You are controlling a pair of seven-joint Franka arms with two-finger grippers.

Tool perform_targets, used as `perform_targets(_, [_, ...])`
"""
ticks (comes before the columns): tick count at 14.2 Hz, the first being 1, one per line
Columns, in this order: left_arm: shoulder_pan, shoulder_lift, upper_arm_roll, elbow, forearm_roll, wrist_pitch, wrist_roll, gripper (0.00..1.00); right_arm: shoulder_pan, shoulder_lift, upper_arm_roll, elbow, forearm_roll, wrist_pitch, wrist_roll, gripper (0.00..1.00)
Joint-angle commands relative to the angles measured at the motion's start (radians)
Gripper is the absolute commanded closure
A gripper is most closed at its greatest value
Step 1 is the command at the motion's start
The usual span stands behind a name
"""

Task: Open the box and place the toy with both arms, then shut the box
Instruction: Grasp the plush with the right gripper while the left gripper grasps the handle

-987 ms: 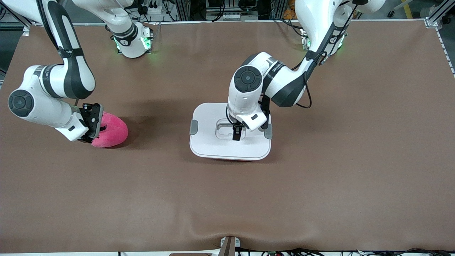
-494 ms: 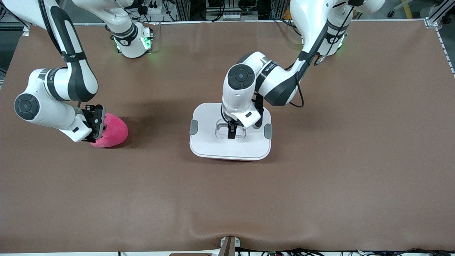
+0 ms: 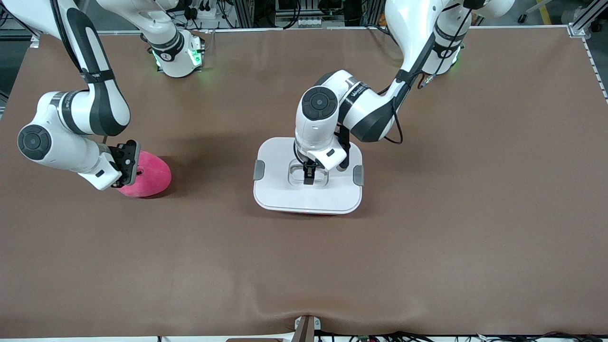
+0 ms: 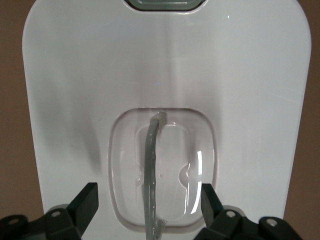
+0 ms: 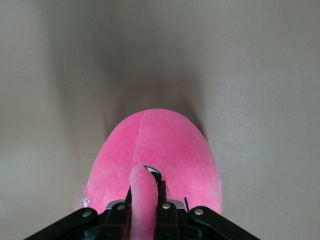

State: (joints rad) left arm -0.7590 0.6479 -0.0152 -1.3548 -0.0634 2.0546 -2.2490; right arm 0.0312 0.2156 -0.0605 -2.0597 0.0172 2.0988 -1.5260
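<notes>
The box stands mid-table with its white lid on and a grey clip at each end; a sliver of red body shows at its near edge. My left gripper hangs open just above the lid's recessed handle. In the left wrist view the left gripper straddles the handle strip, one finger on each side, apart from it. The hot-pink toy lies on the table toward the right arm's end. My right gripper is shut on a pinched fold of the toy in the right wrist view.
Brown mat covers the whole table. The two arm bases stand along the table edge farthest from the front camera. A small bracket sits at the edge nearest it.
My left gripper has shifted slightly toward the right arm's end and now sits centred over the lid's handle. My right arm has shifted slightly at the toy, which has stayed put.
</notes>
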Motion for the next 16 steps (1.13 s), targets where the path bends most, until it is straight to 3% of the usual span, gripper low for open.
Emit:
perform_targets(1, [-0.010, 0.010, 0.008, 0.008, 0.025, 0.007, -0.029, 0.14, -0.013, -0.009, 0.008, 0.012, -0.017, 0.000, -0.003, 1.00])
perform_targets(10, [-0.010, 0.009, 0.008, 0.008, 0.027, 0.007, -0.058, 0.61, -0.017, -0.019, 0.010, 0.145, -0.005, -0.019, 0.248, 1.00])
perform_targets(12, [-0.010, 0.007, 0.008, 0.008, 0.025, 0.007, -0.058, 0.69, -0.016, -0.016, 0.010, 0.196, -0.003, -0.066, 0.299, 1.00])
perform_targets(16, [-0.011, 0.007, 0.008, 0.008, 0.027, 0.006, -0.058, 0.75, -0.014, -0.013, 0.011, 0.228, 0.010, -0.117, 0.434, 1.00])
